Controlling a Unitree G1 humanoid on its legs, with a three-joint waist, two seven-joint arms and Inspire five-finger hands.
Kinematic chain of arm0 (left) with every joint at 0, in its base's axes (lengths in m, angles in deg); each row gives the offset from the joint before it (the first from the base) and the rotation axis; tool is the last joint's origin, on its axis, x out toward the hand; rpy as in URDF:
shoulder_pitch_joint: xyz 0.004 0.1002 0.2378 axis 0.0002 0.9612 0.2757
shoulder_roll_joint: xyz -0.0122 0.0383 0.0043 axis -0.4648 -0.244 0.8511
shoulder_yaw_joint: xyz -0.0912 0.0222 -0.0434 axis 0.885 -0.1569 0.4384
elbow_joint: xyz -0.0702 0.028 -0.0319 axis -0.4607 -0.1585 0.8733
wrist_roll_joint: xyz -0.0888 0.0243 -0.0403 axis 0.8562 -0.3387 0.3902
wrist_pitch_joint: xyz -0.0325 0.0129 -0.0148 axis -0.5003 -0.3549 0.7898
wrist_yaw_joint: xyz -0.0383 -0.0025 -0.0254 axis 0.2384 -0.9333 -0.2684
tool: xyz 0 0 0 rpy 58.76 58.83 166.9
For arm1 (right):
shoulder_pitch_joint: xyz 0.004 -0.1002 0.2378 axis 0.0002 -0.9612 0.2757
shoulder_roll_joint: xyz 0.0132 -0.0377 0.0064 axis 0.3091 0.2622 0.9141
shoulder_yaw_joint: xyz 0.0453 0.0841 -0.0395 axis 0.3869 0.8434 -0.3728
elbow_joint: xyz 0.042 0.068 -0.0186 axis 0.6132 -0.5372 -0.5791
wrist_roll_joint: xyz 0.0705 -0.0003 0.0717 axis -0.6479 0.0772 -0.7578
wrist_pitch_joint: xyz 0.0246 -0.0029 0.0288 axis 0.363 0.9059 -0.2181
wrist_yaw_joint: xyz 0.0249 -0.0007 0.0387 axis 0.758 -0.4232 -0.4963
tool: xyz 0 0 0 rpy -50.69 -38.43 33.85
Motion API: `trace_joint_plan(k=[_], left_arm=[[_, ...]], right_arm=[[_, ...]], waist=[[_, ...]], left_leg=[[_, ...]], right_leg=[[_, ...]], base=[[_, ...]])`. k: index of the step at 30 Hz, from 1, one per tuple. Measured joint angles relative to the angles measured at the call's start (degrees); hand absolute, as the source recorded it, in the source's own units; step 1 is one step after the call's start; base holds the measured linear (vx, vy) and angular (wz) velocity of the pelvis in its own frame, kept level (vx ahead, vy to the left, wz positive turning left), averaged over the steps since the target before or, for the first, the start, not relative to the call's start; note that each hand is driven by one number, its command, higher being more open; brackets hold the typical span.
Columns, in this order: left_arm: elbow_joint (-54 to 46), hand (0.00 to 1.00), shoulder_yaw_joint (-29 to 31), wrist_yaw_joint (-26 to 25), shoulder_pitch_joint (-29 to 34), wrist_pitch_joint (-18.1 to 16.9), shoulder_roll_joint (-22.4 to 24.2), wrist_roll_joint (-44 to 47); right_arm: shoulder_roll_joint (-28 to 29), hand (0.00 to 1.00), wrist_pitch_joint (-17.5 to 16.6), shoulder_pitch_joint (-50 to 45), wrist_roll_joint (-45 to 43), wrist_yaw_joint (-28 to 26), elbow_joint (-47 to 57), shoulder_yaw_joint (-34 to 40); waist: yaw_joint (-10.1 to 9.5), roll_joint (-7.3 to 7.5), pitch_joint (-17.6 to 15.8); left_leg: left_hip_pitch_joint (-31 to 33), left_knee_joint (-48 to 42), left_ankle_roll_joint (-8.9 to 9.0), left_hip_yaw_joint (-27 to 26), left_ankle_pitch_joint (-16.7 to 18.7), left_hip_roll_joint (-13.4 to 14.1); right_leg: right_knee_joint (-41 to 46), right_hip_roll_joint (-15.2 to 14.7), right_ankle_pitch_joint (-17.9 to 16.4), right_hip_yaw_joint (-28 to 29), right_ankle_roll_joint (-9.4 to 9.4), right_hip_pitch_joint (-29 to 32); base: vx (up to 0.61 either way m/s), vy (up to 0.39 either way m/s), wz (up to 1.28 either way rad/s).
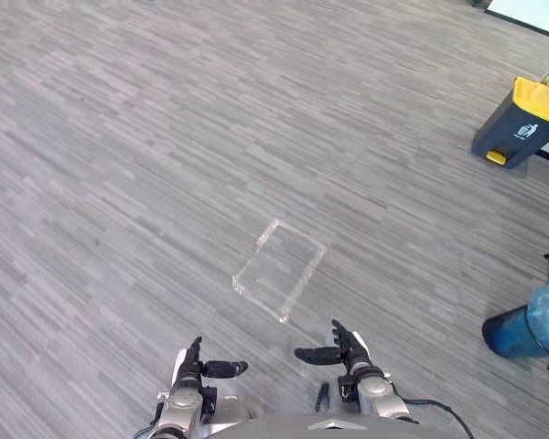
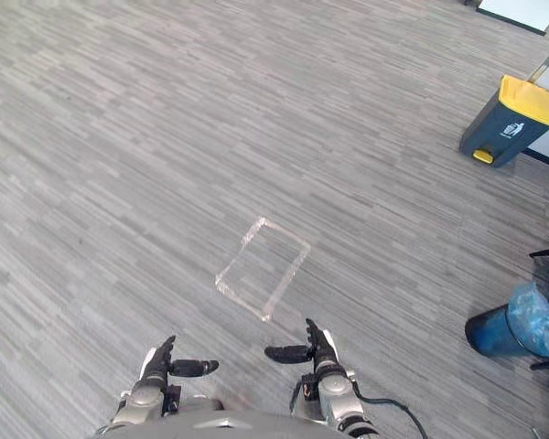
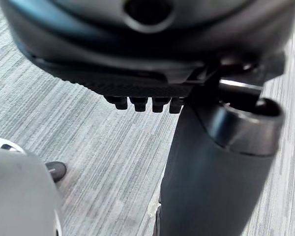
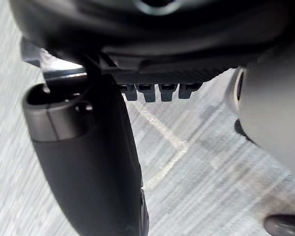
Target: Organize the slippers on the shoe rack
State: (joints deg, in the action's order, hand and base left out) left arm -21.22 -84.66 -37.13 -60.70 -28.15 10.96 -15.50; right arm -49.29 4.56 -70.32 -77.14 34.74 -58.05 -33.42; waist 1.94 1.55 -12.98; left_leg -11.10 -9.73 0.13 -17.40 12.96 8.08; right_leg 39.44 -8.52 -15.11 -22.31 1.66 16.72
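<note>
On bare grey floor (image 1: pixel 165 137), both hands empty
Head views: left hand (image 1: pixel 201 370) and right hand (image 1: pixel 334 352) straight-fingered, holding nothing, taped rectangle (image 1: pixel 304 283) ahead. Wrist views agree (where slippers and rack stand, I cannot tell); searching blind risks clipping the yellow-lidded bin (image 1: pixel 522 123).

Floor (image 1: pixel 165 137) looks like matt, ribbed grey carpet. Tape (image 1: pixel 303 284) on it is shiny and clear, bin (image 1: pixel 514 128) is smooth plastic.

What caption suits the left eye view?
Dark left hand and right hand, both open, above grey striped carpet, before a clear tape rectangle; yellow-lidded grey bin far right.
</note>
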Motion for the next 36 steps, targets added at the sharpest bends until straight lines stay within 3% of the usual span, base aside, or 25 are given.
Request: trace_joint_plan(k=[1,2,3,5,6,7,8,10,11,13,14,16,17,18,20,21,22,25,27,28,30,31,34,35,36], left_arm=[[-0.02,1.00,0.01,0.23,0.47,0.04,0.16,0.00],[-0.06,1.00,0.02,0.35,1.03,0.04,0.15,-0.23],[1.03,1.00,0.63,0.46,0.82,0.30,1.60,-0.74],[1.09,1.00,0.52,0.85,-0.03,0.15,2.58,-1.82],[1.10,1.00,0.37,1.04,0.01,0.13,3.11,-2.18],[0.89,1.00,0.60,1.28,0.07,0.09,3.56,-2.62],[0.78,1.00,1.20,1.37,-0.08,0.07,3.87,-2.73],[-0.64,1.00,3.56,1.34,-0.11,0.02,4.83,-2.75],[-2.27,1.00,4.79,1.32,0.30,-0.05,5.14,-2.72],[-3.01,1.00,5.38,1.30,0.31,-0.08,5.07,-2.72],[-3.97,1.00,5.65,1.27,0.34,-0.12,5.19,-2.61],[-4.64,1.00,5.64,1.21,0.09,-0.26,5.31,-2.39],[-4.79,1.00,5.67,1.13,0.05,-0.36,5.27,-1.94],[-4.78,1.00,5.67,1.11,0.03,-0.39,5.24,-1.93],[-3.71,1.00,5.52,0.96,0.30,-0.77,5.65,-1.51],[-2.06,1.00,5.46,0.87,0.03,-0.77,4.16,-1.24],[-1.62,1.00,5.38,0.71,0.03,-0.76,3.73,-1.17],[0.05,1.00,4.57,0.78,0.17,-0.27,2.30,-1.15],[0.75,1.00,4.62,0.68,0.59,-0.04,1.98,-1.11],[0.97,1.00,4.68,0.36,0.81,0.07,1.94,-0.64],[1.09,1.00,4.59,0.23,1.02,0.08,1.97,-0.46],[1.34,1.00,4.57,0.22,1.15,0.08,1.90,-0.45],[2.74,1.00,4.56,0.32,0.09,0.43,1.85,-0.27],[2.91,1.00,4.59,0.57,0.28,0.45,1.61,0.17],[3.24,1.00,4.68,0.79,-0.01,0.51,1.47,0.13]], right_arm=[[0.01,1.00,-0.60,-0.07,0.03,-0.05,0.60,-0.52],[-0.04,1.00,-0.55,-0.16,0.02,-0.02,0.58,-0.99],[-1.08,1.00,-0.66,0.72,0.24,-0.01,-0.45,-1.05],[-0.96,1.00,0.00,1.96,0.54,0.32,-0.93,-0.67],[-0.97,1.00,0.44,1.48,0.61,0.28,-1.01,0.37],[-0.80,1.00,0.69,0.23,0.69,0.44,0.25,1.42],[-0.81,1.00,1.14,-0.50,0.61,0.53,1.11,1.62],[-1.02,1.00,1.59,-2.34,0.63,0.54,3.08,1.74],[-0.91,1.00,1.78,-2.83,0.43,0.73,3.49,1.79],[-0.44,1.00,2.00,-3.38,0.42,0.69,3.47,2.51],[-0.02,1.00,2.14,-4.02,-0.05,0.68,3.19,3.61],[-0.02,1.00,2.63,-3.75,-0.44,0.75,2.34,4.00],[0.30,1.00,2.71,-3.43,-0.44,0.75,1.66,4.72],[0.41,1.00,2.68,-3.44,-0.45,0.76,1.50,4.92],[-0.45,1.00,2.70,-3.60,-0.44,0.95,0.02,5.26],[0.29,1.00,2.89,-2.88,-0.39,1.16,-1.26,5.20],[0.65,1.00,2.74,-3.26,-0.34,1.24,-1.23,5.55],[1.20,1.00,2.79,-2.87,-0.26,1.34,-3.00,6.23],[1.24,1.00,2.68,-2.30,-0.24,1.26,-3.61,5.67],[1.46,1.00,2.50,-1.69,0.02,1.15,-4.23,5.59],[1.62,1.00,2.59,-1.07,0.05,1.03,-4.90,5.27],[1.64,1.00,2.54,-0.83,0.36,0.70,-4.79,4.56],[1.56,1.00,2.49,0.35,1.79,0.47,-4.47,4.50],[1.58,1.00,2.53,0.18,1.80,0.49,-4.51,4.45],[1.22,1.00,2.91,-0.01,1.60,0.31,-4.13,4.47]], waist=[[0.57,0.50,0.18],[0.83,1.40,0.58],[0.64,-1.11,0.49],[0.18,-1.66,0.46],[0.42,-1.71,0.59],[0.65,-1.46,0.82],[1.03,-1.43,0.78],[0.87,-2.17,0.73],[0.81,-2.39,0.88],[0.62,-1.84,1.13],[-0.31,-1.21,1.57],[-1.81,-1.29,1.56],[-2.06,-0.83,1.35],[-2.07,-0.82,1.36],[-2.11,-1.83,1.92],[-1.68,0.01,2.61],[-1.35,0.85,2.92],[-1.66,1.78,3.40],[-1.72,1.47,3.37],[-1.67,1.09,3.20],[-1.67,0.76,3.07],[-1.46,0.26,3.07],[-0.86,-1.50,2.15],[-1.07,-0.58,2.50],[-1.13,0.11,2.41]], left_leg=[[-2.74,0.81,1.35,-0.10,0.78,0.26],[-3.45,0.76,2.93,-0.08,1.49,-0.46],[-5.92,1.12,4.88,-0.28,2.81,1.96],[-6.21,1.75,3.88,1.17,1.48,1.51],[-6.81,0.58,4.22,0.78,-0.19,1.51],[-6.64,-3.91,5.76,2.14,-1.45,2.32],[-5.12,-9.29,6.40,3.79,-1.86,3.16],[4.66,-34.26,10.83,7.57,-7.58,7.87],[10.84,-45.49,11.19,6.51,-4.49,10.84],[14.29,-46.35,9.10,4.49,-1.45,11.57],[16.36,-39.89,7.10,1.84,1.25,11.03],[18.95,-27.12,6.55,4.58,2.66,7.62],[20.15,-17.63,6.69,9.83,2.29,4.18],[20.31,-14.51,6.77,11.99,1.67,3.01],[18.96,-6.09,7.90,17.41,-8.87,0.43],[17.33,-6.90,5.57,15.47,-8.61,-0.99],[16.78,-7.03,4.74,14.40,-7.57,-1.60],[12.08,-5.44,2.73,8.56,-5.11,-2.21],[9.33,-3.38,2.46,5.84,-4.97,-2.09],[6.37,-1.09,2.28,2.04,-4.95,-1.96],[3.90,0.69,2.15,-1.11,-4.99,-1.81],[2.64,1.58,2.12,-3.27,-4.96,-1.02],[1.81,1.57,2.38,-5.51,-4.68,2.64],[1.02,1.48,3.13,-7.75,-4.22,2.19],[0.03,1.21,4.42,-8.70,-3.44,1.63]], right_leg=[[-15.28,2.41,6.17,0.02,-0.58,1.82],[-21.78,2.89,11.25,0.53,-0.71,1.44],[-22.82,5.43,18.80,0.71,3.84,-0.15],[-19.64,6.08,14.26,2.32,4.20,0.51],[-16.62,5.89,11.28,2.53,4.07,0.47],[-13.96,5.54,7.54,2.22,3.87,-0.64],[-13.89,5.52,6.04,1.93,3.52,-2.15],[-17.03,7.29,4.12,1.76,3.26,-8.40],[-19.85,8.43,3.52,1.85,3.36,-12.51],[-22.47,8.60,3.55,2.15,3.02,-15.84],[-25.14,8.56,3.77,3.97,2.65,-18.61],[-27.37,8.21,4.13,7.61,2.01,-21.24],[-27.72,7.19,4.02,10.41,1.07,-22.00],[-27.72,6.74,3.88,11.47,0.63,-22.23],[-27.82,6.50,3.20,15.58,-2.01,-23.11],[-27.75,4.54,2.96,18.72,-3.50,-23.48],[-27.54,3.69,3.00,19.20,-3.65,-23.48],[-22.43,1.42,4.08,20.00,-5.52,-21.71],[-18.99,0.29,4.86,17.02,-6.82,-20.32],[-14.28,-1.99,5.37,10.20,-7.28,-18.12],[-10.39,-4.38,5.09,2.02,-6.44,-16.37],[-9.31,-4.57,2.84,-3.16,-4.49,-14.77],[-13.64,-0.74,1.32,-10.48,-2.11,-10.51],[-20.26,-1.01,6.07,-15.42,0.36,-9.60],[-21.19,-1.26,9.16,-16.29,1.94,-9.44]], base=[[0.64,-0.161,0.41],[0.56,-0.139,0.36],[0.52,-0.104,0.04],[0.49,-0.092,-0.22],[0.42,-0.112,-0.12],[0.26,-0.096,0.08],[0.52,-0.182,0.12],[0.50,-0.142,0.04],[0.40,-0.059,-0.02],[0.35,-0.028,-0.15],[0.38,0.039,-0.46],[0.44,0.149,-0.99],[0.43,0.251,-1.09],[0.43,0.296,-1.14],[0.33,0.234,-1.13],[0.34,0.242,-0.96],[0.34,0.242,-0.73],[0.24,0.203,-0.69],[0.19,0.197,-0.91],[0.15,0.177,-0.98],[0.16,0.133,-1.07],[0.13,0.019,-1.03],[0.12,-0.131,-0.90],[0.15,-0.169,-0.87],[0.19,-0.141,-0.81]])
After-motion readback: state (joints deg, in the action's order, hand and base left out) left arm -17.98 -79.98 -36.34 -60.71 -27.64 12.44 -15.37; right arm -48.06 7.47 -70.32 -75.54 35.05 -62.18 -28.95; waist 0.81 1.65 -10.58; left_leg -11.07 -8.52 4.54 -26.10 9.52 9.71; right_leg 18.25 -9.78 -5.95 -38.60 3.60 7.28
